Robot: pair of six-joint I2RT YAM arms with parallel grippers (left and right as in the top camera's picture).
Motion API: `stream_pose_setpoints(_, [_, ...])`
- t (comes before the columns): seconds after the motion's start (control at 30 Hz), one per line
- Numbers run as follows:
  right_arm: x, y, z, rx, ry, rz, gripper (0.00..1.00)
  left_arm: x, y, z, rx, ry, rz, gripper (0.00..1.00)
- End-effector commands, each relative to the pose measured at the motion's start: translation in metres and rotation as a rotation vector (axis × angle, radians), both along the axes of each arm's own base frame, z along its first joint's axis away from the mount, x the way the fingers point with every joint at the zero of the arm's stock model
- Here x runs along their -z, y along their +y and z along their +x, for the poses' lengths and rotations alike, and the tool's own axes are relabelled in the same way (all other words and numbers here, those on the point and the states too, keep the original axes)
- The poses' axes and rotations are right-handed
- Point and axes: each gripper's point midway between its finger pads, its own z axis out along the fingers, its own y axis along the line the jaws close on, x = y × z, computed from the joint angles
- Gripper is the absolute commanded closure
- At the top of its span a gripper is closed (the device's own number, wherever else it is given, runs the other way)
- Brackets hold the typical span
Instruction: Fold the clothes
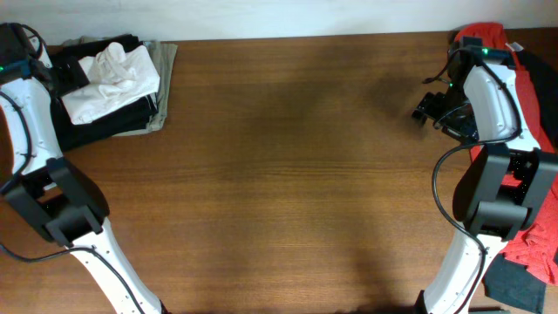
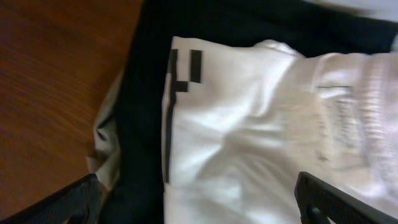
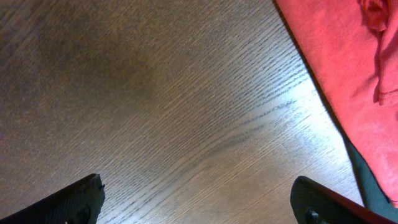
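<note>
At the far left corner of the table (image 1: 288,157), my left gripper (image 2: 199,208) hangs spread wide, gripping nothing. One white T-shirt (image 2: 249,137) lies crumpled beneath it on a black folded piece (image 2: 143,93). My right gripper (image 3: 199,202), likewise slack, faces bare wood beside one red shirt (image 3: 336,68). Only the left wrist view shows black marks on the white, perhaps print.

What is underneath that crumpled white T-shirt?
A black folded garment lies directly under the white T-shirt, with a khaki piece peeking out beneath. Anything else in the stack is covered.

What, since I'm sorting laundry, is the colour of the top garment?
White garment, small black marks; best in left wrist view.
</note>
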Motion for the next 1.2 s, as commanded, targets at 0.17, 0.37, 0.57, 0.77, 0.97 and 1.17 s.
stream_pose_setpoints(0.17, [-0.005,-0.003,-0.001,0.009,-0.008,-0.019,0.01,-0.163,-0.105,-0.053,0.254,-0.229,-0.290,0.01])
stream_pose_setpoints(0.37, [-0.004,0.024,0.025,0.003,-0.121,0.140,0.01,-0.144,-0.126,-0.080,0.246,-0.100,-0.408,0.01])
stream_pose_setpoints(0.57, [-0.033,0.045,0.002,-0.007,-0.074,0.282,0.01,-0.141,-0.128,-0.085,0.242,-0.079,-0.420,0.01])
stream_pose_setpoints(0.77, [-0.176,0.036,-0.059,-0.144,-0.295,0.084,0.01,-0.141,-0.128,-0.085,0.243,-0.080,-0.420,0.01])
stream_pose_setpoints(0.97, [-0.241,0.090,-0.149,-0.234,-0.414,0.101,0.01,-0.141,-0.128,-0.085,0.243,-0.080,-0.420,0.01])
stream_pose_setpoints(1.17, [-0.268,0.133,-0.183,-0.417,-0.529,0.129,0.01,-0.141,-0.128,-0.085,0.243,-0.080,-0.420,0.01])
